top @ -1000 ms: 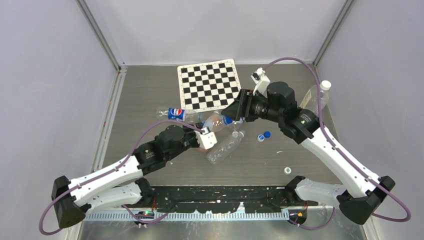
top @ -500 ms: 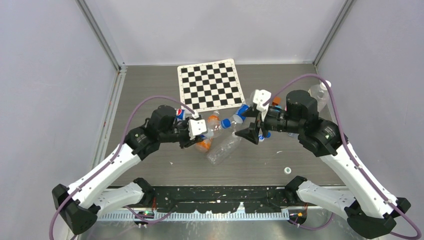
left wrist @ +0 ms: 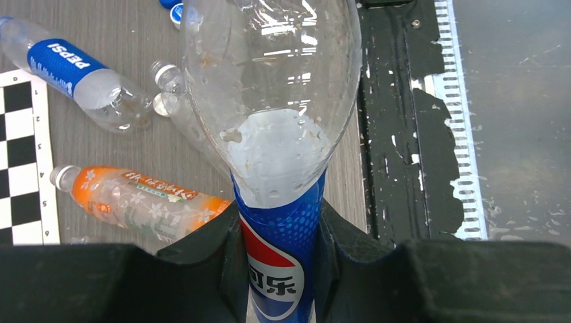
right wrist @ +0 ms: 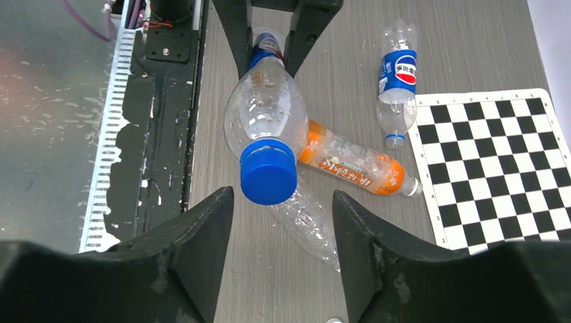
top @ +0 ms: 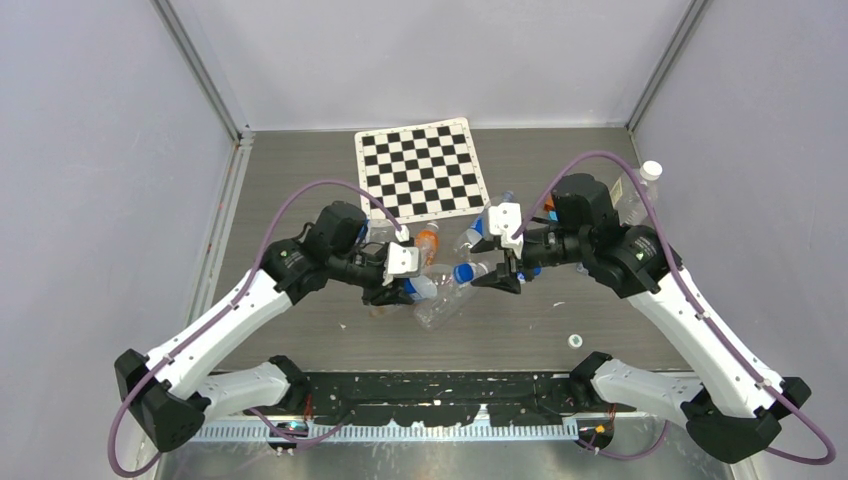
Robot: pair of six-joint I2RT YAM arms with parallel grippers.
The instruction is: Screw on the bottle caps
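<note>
At the left, a wide strip of grey counter (top: 270, 190) lies open between the left arm and the metal rail of the left wall. The left tool (left wrist: 277, 225) is clamped on the blue-label bottle (left wrist: 269, 81), low on its label, and holds it above the counter with the neck pointing right. Around it four other bottles lie close together: two more cola bottles (left wrist: 67, 67), an orange bottle (right wrist: 350, 161) and a plain clear bottle (top: 447, 298). They crowd the middle of the counter, just on the near side of the chessboard (top: 417, 170).

The blue cap (right wrist: 268, 171) sits on the neck of the held bottle. The right tool (right wrist: 283, 194) has its fingers apart, one on each side of this cap, with a gap on both sides. Farther right a white cap (top: 575, 341) lies alone on bare counter, close to the black strip at the near edge. One more bottle (top: 640, 188) is by the right wall.

Half a second earlier the blue cap was farther away, beside the top of the orange bottle. It has come toward the near edge together with both tools.
</note>
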